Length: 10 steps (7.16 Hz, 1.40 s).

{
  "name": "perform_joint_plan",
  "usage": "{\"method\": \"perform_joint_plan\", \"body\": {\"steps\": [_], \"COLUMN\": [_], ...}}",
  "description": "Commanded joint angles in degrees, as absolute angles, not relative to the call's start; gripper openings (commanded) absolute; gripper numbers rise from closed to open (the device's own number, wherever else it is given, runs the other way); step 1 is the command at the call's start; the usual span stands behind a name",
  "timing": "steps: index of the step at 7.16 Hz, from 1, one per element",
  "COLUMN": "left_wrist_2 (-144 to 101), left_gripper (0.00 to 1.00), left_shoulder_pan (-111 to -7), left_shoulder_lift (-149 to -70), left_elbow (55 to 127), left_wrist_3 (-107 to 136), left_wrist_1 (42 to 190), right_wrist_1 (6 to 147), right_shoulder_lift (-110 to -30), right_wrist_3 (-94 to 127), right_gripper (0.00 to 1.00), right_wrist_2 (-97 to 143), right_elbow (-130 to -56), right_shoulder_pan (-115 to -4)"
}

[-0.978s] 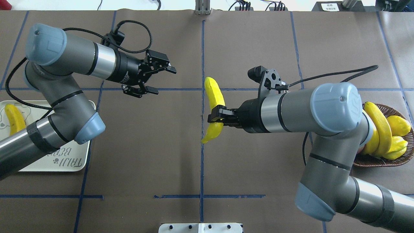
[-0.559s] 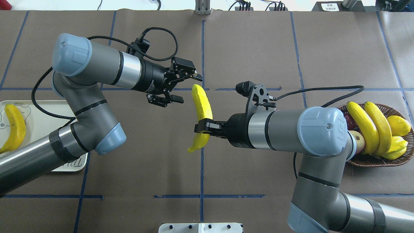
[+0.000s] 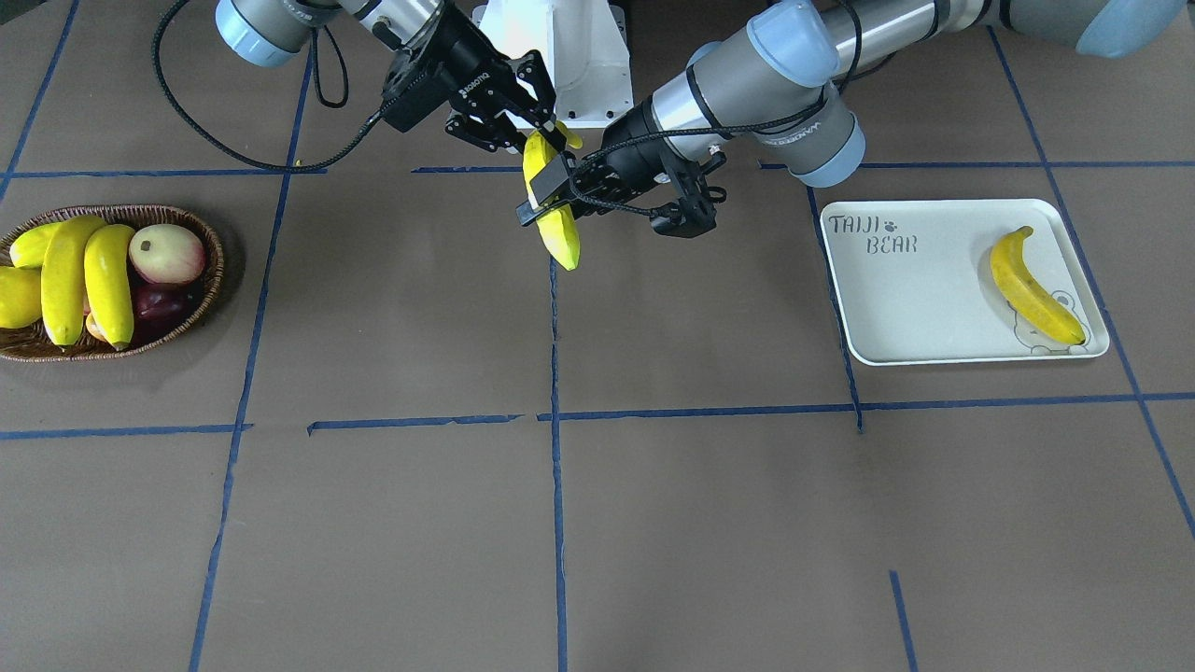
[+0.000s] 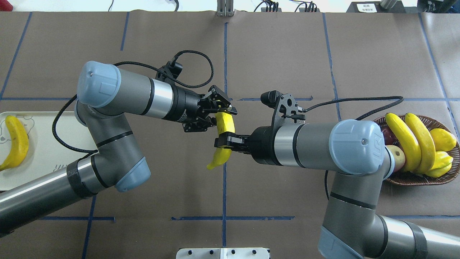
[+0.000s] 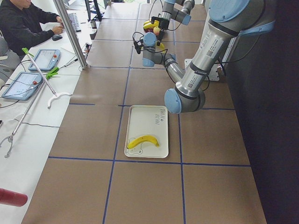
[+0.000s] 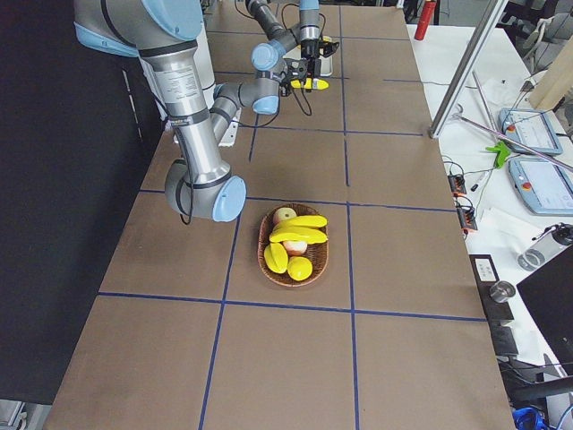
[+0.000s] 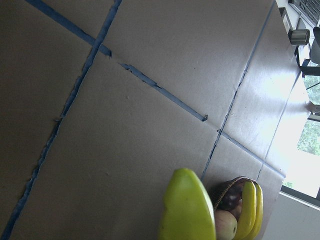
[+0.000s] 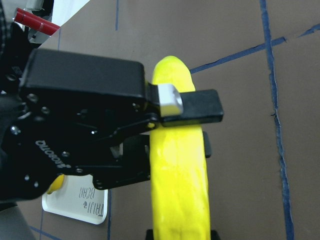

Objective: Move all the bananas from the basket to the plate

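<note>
**Banana held over the worktop's centre, both grippers at it**

The right gripper [image 4: 223, 141] is pinching a banana [image 4: 225, 124] toward its near end. The banana is clear of the worktop [image 4: 280, 54], above the centre tape line [image 4: 224, 187]. The left gripper [image 4: 215, 116] straddles the banana's far part. The overhead view hides that end under the left gripper, while the front view shows it jutting past. Only the right wrist view shows the left fingers [image 8: 190, 106] close up: one lies across the banana's top and the other sits on the opposite side. Whether they press cannot be told. The left wrist view shows only a banana end close up, with the basket [image 7: 226, 186] beyond.

The held banana is bright yellow, curved and matte.

Count: four bananas in all
- one is held
- a second banana [image 4: 16, 142] lies on the plate [image 4: 46, 144] on the robot's left
- two bananas [image 4: 402, 140] lie atop other fruit [image 4: 444, 139] in the basket on the opposite side

There is one plate and one basket
</note>
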State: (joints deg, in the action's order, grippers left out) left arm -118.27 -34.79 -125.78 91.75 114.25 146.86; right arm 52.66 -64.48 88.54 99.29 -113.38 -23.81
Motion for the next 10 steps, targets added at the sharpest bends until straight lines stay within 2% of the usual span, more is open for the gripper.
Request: {"method": "perform_joint_plan", "body": {"steps": [1,5,7,10], "left_wrist_2": [-118.2,-118.8,-119.4,-118.8], "left_gripper": [0.0,0.0,0.0,0.0], "left_shoulder_pan": [-34.9,-39.3,-44.4,-52.1], "left_shoulder_lift": [-125.7,-124.8,-114.1,-91.3], "left_elbow": [91.8,91.2,91.6,93.0], "left_wrist_3": [114.3,114.9,106.7,77.3], "left_wrist_1": [147.0,146.2,145.3,143.8], "right_wrist_1": [53.7,54.9,65.2,70.0], "right_shoulder_lift": [-62.7,-63.7,-65.6,-78.3], "right_wrist_3": [88.7,87.9,84.6,69.0], "right_gripper": [0.99,1.0,1.0,1.0], "right_wrist_2": [98.7,102.2,116.1,122.0], "right_elbow": [-113.4,-114.2,-116.7,-119.0], "right_shoulder_pan": [-23.9,-26.8,-38.8,-48.8]}}
